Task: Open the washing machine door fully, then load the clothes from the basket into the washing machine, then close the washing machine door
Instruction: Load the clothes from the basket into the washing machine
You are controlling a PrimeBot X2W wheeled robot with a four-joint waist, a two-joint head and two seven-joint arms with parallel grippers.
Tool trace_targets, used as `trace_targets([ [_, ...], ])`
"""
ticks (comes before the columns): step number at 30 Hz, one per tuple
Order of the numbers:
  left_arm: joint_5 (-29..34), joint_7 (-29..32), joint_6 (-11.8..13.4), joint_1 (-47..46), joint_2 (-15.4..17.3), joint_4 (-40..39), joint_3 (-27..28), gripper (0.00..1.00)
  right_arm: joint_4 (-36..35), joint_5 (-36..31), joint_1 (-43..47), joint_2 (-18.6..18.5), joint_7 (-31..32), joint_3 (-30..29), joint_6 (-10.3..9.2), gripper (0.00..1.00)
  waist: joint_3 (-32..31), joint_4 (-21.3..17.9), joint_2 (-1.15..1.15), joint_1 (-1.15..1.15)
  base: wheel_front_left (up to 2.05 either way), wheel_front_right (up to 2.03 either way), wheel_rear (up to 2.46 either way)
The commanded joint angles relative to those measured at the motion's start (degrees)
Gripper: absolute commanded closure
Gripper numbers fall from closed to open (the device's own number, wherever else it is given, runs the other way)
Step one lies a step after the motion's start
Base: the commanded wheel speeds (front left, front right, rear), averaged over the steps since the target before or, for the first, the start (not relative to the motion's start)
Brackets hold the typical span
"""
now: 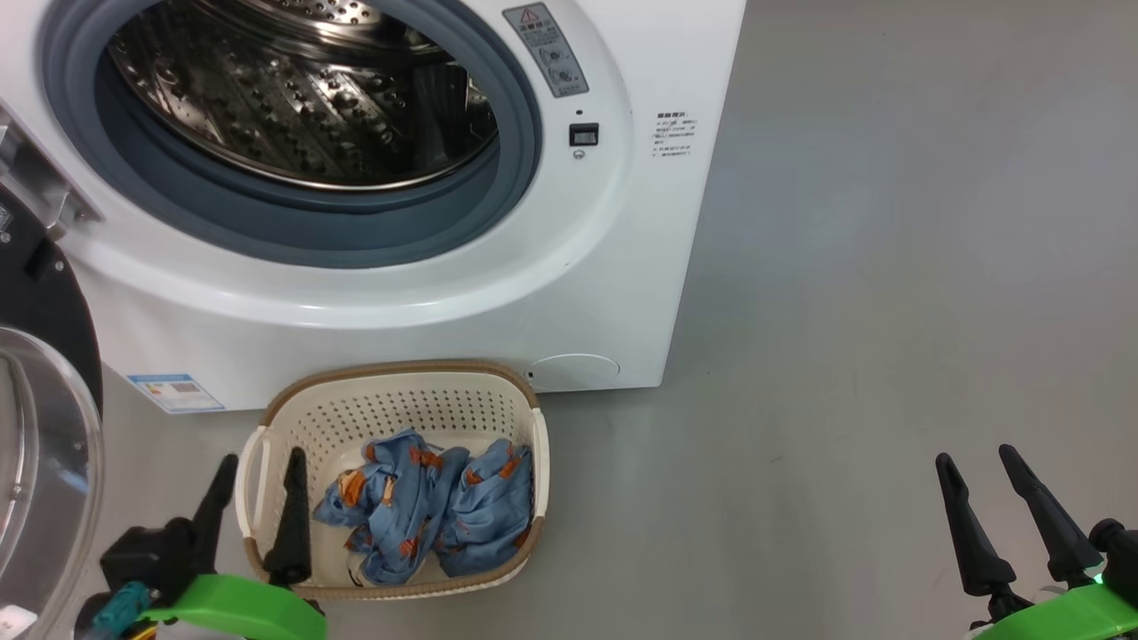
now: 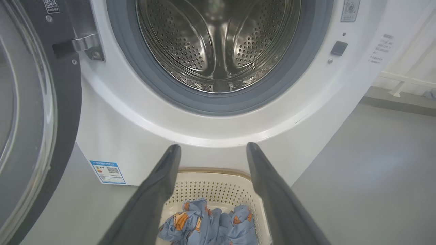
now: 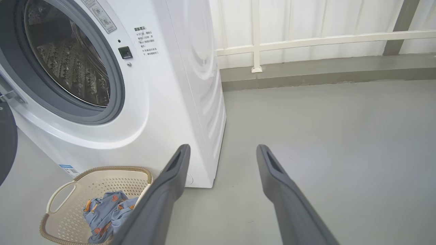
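The white washing machine (image 1: 622, 222) stands open, its steel drum (image 1: 293, 98) bare inside the grey gasket. Its door (image 1: 36, 382) is swung out to the left, black rim and glass bowl showing (image 2: 24, 112). On the floor in front sits the cream basket (image 1: 391, 400) holding the blue-grey clothes (image 1: 427, 511) with orange motifs. My left gripper (image 1: 262, 467) is open, empty, its fingers over the basket's left handle; in the left wrist view it (image 2: 214, 147) points over the basket (image 2: 218, 180) toward the machine. My right gripper (image 1: 978, 458) hangs open and empty over bare floor at the right.
Grey floor (image 1: 889, 267) stretches to the right of the machine. A white railing (image 3: 306, 41) and a low grey kerb run along the back wall. A blue label (image 1: 176, 391) sits at the machine's lower left corner.
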Motion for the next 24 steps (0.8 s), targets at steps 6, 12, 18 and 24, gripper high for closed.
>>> trace_targets([
  [6,-0.4,-0.4,-0.1,-1.7,-0.4,2.8,-0.9,0.00,-1.7,-0.5,-2.1,-0.4,-0.7,1.8,0.14,0.00,1.9,-0.1,0.00,0.00,0.00,0.00,0.00],
  [12,-0.3,-0.4,-0.1,-5.2,-1.4,10.9,-2.5,0.00,-2.5,-0.3,-3.8,0.1,-0.7,2.6,0.14,0.00,5.5,-0.4,0.00,0.00,0.00,0.00,0.00],
  [18,1.4,-0.4,-0.1,-12.3,-2.0,22.1,-4.3,0.00,-3.1,0.1,-6.3,0.2,-0.7,3.2,0.14,0.00,10.4,-1.1,0.00,0.00,0.00,0.00,0.00],
  [24,3.1,-0.4,0.0,-20.4,-2.4,34.1,-5.0,0.00,-3.4,0.4,-9.2,0.4,-0.7,3.7,0.14,0.00,15.1,-2.1,0.00,0.00,0.00,0.00,0.00],
])
